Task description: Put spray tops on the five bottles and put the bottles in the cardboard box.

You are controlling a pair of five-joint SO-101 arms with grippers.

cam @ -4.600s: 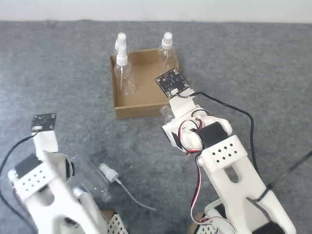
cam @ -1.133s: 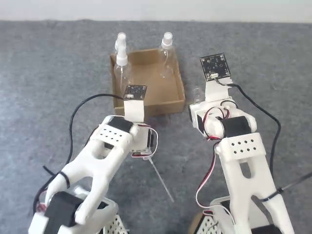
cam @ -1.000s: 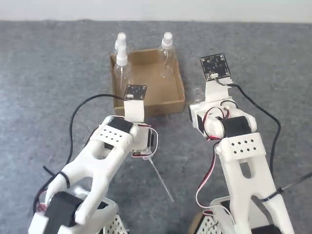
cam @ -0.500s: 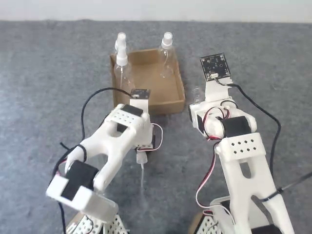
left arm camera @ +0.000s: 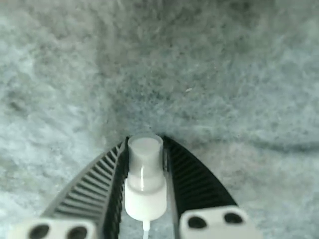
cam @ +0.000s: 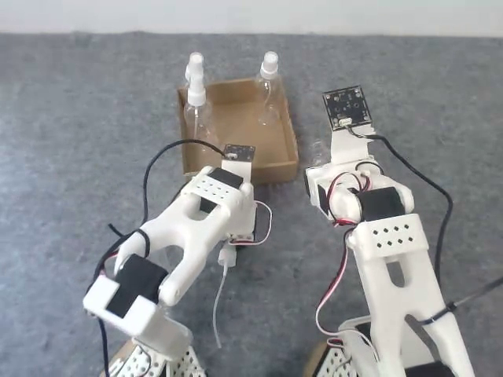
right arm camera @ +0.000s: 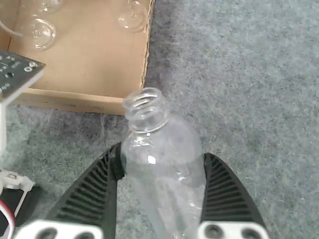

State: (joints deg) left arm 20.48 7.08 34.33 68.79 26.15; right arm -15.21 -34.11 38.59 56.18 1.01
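My left gripper [left arm camera: 144,142] is shut on a white spray top [left arm camera: 144,169], down at the grey carpet. In the high view that spray top [cam: 227,257] is under the left arm, its thin tube [cam: 218,310] trailing toward the front. My right gripper [right arm camera: 162,157] is shut on a clear uncapped bottle [right arm camera: 159,149], open neck up, just right of the cardboard box [cam: 240,171]. The same bottle [cam: 315,148] peeks out beside the box's right wall. Three bottles with spray tops stand in the box: two at its back left [cam: 196,94] and one at its back right [cam: 269,64].
Grey carpet covers the whole table. The box [right arm camera: 75,97] lies close beside the held bottle, with the left arm's camera board [right arm camera: 15,72] just in front of its near wall. The two arms stand close together in front of the box.
The left arm has swung with the spray top toward the right arm, and the tube now trails toward the front. The right arm and its bottle have moved a little to the right.
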